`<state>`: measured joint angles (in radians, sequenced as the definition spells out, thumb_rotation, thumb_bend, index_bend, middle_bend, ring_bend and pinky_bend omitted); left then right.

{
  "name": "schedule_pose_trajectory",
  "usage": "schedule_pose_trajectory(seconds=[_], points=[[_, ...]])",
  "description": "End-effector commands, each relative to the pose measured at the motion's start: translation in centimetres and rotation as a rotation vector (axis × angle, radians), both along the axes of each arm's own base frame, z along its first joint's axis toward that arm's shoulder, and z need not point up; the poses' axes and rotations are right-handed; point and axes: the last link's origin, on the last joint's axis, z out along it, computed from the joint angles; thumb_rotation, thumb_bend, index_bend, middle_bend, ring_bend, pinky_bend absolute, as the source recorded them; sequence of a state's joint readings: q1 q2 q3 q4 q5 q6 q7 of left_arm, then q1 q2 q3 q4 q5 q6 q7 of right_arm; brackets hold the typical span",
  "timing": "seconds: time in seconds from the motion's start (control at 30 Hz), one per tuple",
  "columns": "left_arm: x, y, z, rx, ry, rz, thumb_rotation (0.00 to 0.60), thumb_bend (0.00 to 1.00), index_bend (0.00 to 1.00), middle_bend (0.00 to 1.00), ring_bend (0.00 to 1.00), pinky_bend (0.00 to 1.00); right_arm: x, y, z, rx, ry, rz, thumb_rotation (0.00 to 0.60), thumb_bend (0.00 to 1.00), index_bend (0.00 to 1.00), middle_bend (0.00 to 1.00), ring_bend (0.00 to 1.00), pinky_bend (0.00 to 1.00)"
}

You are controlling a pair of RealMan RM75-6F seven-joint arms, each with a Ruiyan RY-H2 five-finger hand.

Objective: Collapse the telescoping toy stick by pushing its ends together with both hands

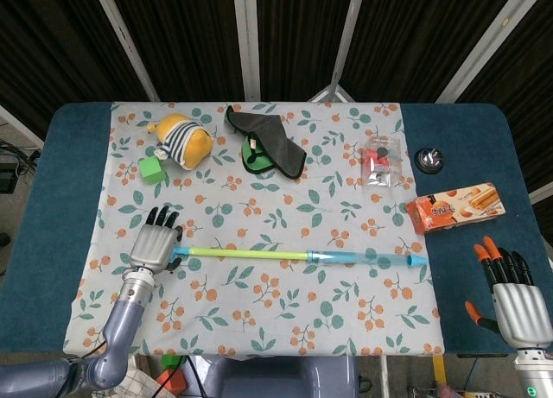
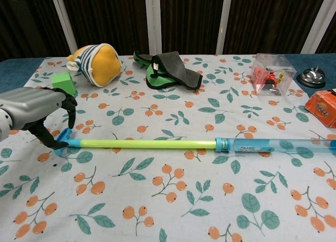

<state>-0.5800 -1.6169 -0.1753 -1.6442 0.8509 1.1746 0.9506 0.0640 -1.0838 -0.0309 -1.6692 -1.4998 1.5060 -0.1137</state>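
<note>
The telescoping toy stick [image 1: 294, 255] lies fully extended across the floral cloth. It has a blue cap at its left end, a yellow-green rod [image 2: 147, 144] and a clear blue tube [image 2: 278, 146] on the right. My left hand [image 1: 154, 247] hovers right at the blue end cap [image 2: 63, 139], fingers apart and hanging down, thumb tip touching or almost touching the cap. My right hand [image 1: 514, 296] is at the table's front right, fingers spread and empty. It is well to the right of the stick's blue tip [image 1: 421, 260]. The chest view does not show it.
A striped yellow plush [image 1: 183, 140] and a green cube [image 1: 152, 169] sit at the back left. A dark cloth on a green pouch [image 1: 268, 143] lies at the back centre. A clear box [image 1: 380, 161], a bell [image 1: 429, 161] and an orange snack box [image 1: 456, 206] are on the right.
</note>
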Motion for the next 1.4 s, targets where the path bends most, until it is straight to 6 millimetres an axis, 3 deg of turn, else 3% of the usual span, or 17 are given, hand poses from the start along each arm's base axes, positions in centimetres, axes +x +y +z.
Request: schedule_pose_trajectory(seconds=[0.03, 0.67, 0.87, 1.1, 1.4], points=[[0.1, 0.2, -0.6, -0.006, 0.014, 0.006, 0.6, 0.36, 0.45, 0.12, 0.0, 0.0, 0.0, 0.0, 0.1, 0.0, -0.002, 0.0, 0.6, 0.3, 0.0, 0.0, 0.0, 0.0], [-0.2, 0.7, -2.3, -0.032, 0.032, 0.015, 0.6, 0.41, 0.48, 0.13, 0.0, 0.0, 0.1, 0.2, 0.1, -0.005, -0.017, -0.005, 0.6, 0.3, 0.0, 0.0, 0.0, 0.0], [0.0, 0.7, -2.5, -0.035, 0.027, 0.004, 0.6, 0.5, 0.52, 0.13, 0.0, 0.0, 0.2, 0.2, 0.1, -0.007, -0.016, 0.0, 0.6, 0.3, 0.0, 0.0, 0.0, 0.0], [0.3, 0.6, -2.4, -0.028, 0.032, -0.026, 0.6, 0.54, 0.58, 0.14, 0.0, 0.0, 0.2, 0.2, -0.1, 0.002, -0.015, -0.003, 0.6, 0.3, 0.0, 0.0, 0.0, 0.0], [0.6, 0.3, -1.4, -0.021, 0.054, -0.1, 0.6, 0.54, 0.59, 0.15, 0.0, 0.0, 1.7, -1.1, -1.3, 0.045, -0.045, 0.046, 0.6, 0.3, 0.0, 0.0, 0.0, 0.0]])
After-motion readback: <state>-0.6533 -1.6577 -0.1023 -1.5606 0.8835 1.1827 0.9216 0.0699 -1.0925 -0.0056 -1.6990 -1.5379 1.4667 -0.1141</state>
